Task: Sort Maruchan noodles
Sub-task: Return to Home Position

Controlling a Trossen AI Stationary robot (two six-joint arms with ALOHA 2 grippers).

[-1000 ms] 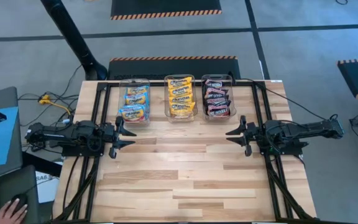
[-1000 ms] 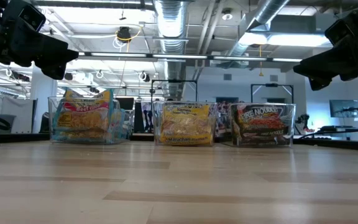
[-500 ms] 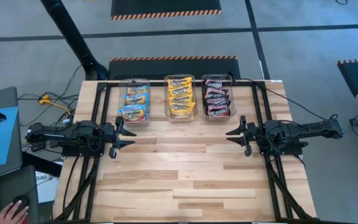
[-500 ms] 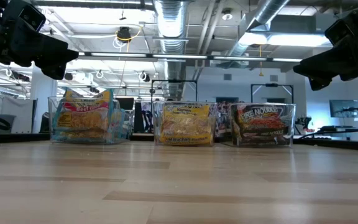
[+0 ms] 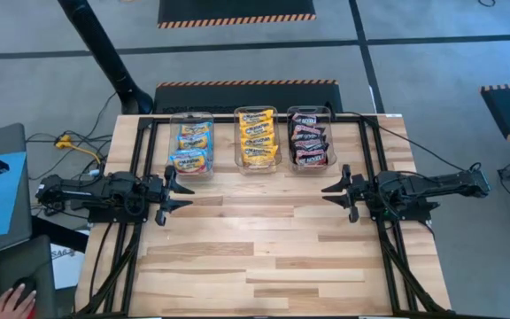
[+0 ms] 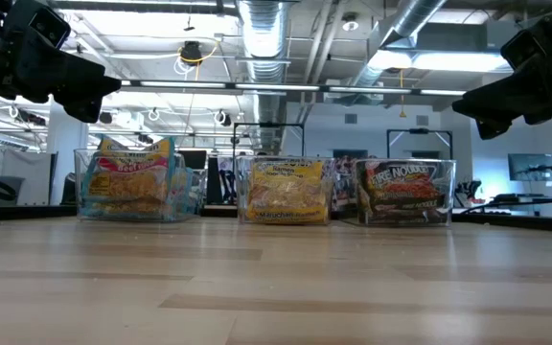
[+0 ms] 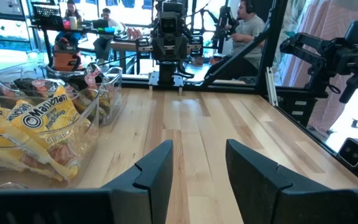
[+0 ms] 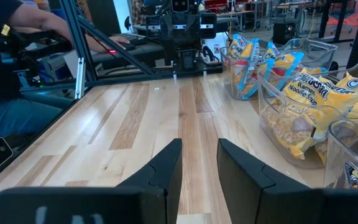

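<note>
I judge the sorting itself finished, and the step in hand is parking both arms at rest. No packet lies loose on the counter (image 5: pixel 264 248), so there is nothing left for me to pick.

My left end effector (image 5: pixel 182 194) sits low at the left side of the counter, pointing inward. Its fingers are spread partway with a clear gap between them and nothing in it. My right end effector (image 5: pixel 328 193) mirrors it at the right side, also parted and empty. The two face each other across bare wood, well apart.

The three clear bins stand in a row along the far edge, just beside one another:
- **Left bin** (image 5: pixel 190 116): holds the blue packets (image 5: pixel 190 147), some lying flat and some leaning up against the wall.
- **Middle bin** (image 5: pixel 256 109): holds the yellow packets (image 5: pixel 256 138).
- **Right bin** (image 5: pixel 309 109): holds the black packets (image 5: pixel 309 142).

Each bin seems to hold one kind only, though I cannot count the lower layers.

The next move asks little of me. If any joint is short of its rest pose, I would ease it in slowly. I would keep both end effectors clear of the bin walls so nothing gets nudged.
</note>
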